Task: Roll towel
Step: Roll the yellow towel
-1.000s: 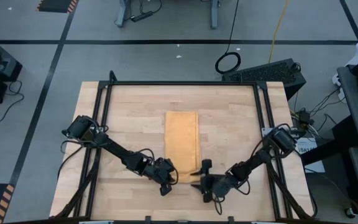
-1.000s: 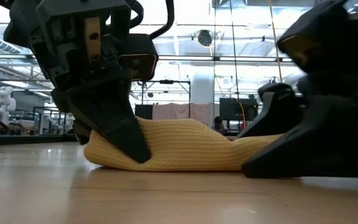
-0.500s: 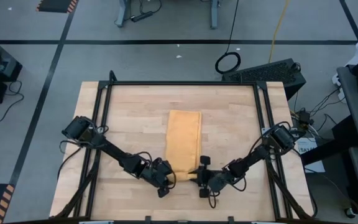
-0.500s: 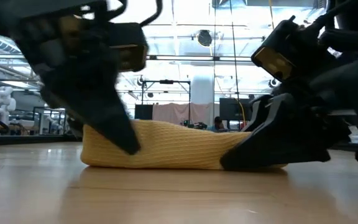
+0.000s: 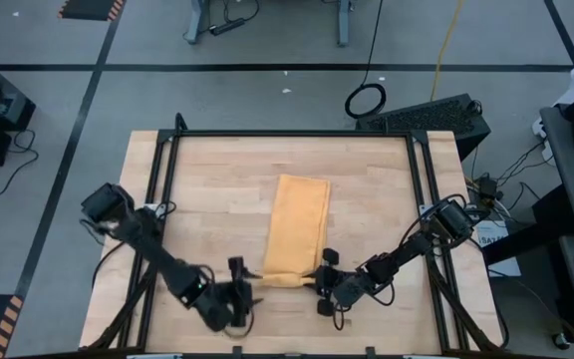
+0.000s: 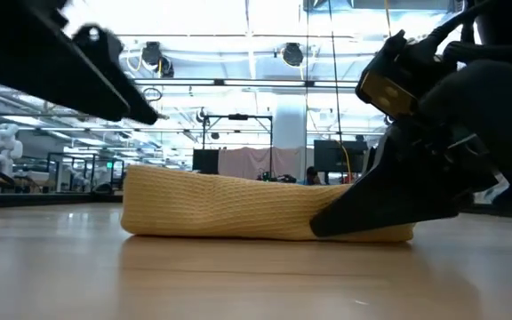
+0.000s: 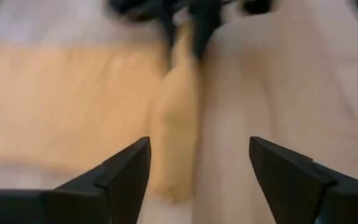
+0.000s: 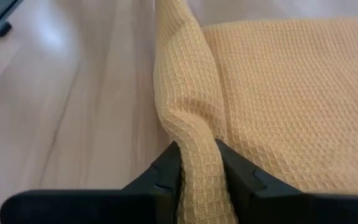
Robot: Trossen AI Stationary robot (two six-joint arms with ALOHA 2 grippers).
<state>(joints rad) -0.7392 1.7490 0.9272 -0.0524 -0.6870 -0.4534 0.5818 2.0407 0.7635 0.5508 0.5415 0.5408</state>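
The mustard-yellow towel (image 5: 295, 229) lies as a narrow strip in the middle of the wooden table, its near end bunched into a low roll (image 6: 229, 206). My left gripper (image 5: 245, 286) stands open to the left of that near end, raised off the table; its two fingers frame the roll from a distance in the left wrist view (image 7: 197, 155). My right gripper (image 5: 316, 282) is at the roll's right end, low on the table, shut on the towel (image 8: 278, 93). My right gripper pinches a raised fold of the towel (image 8: 194, 134) between its two fingers, at the right end of the rolled near edge. The fingers come in at a downward slant from the table's right. The fold stands up between them; the rest of the towel lies flat on the table.
Black frame rails run along the table's left (image 5: 165, 189) and right (image 5: 424, 189) sides. Bare wood (image 5: 217, 199) lies on both sides of the towel. A keyboard (image 5: 431, 115) sits off the table's right side, toward the near corner.
My left gripper has opened, let go of the towel's near left end and drawn back up and toward the table's left and near edge. My right gripper has shut on the roll's right end. The towel's near end has settled into a low roll.
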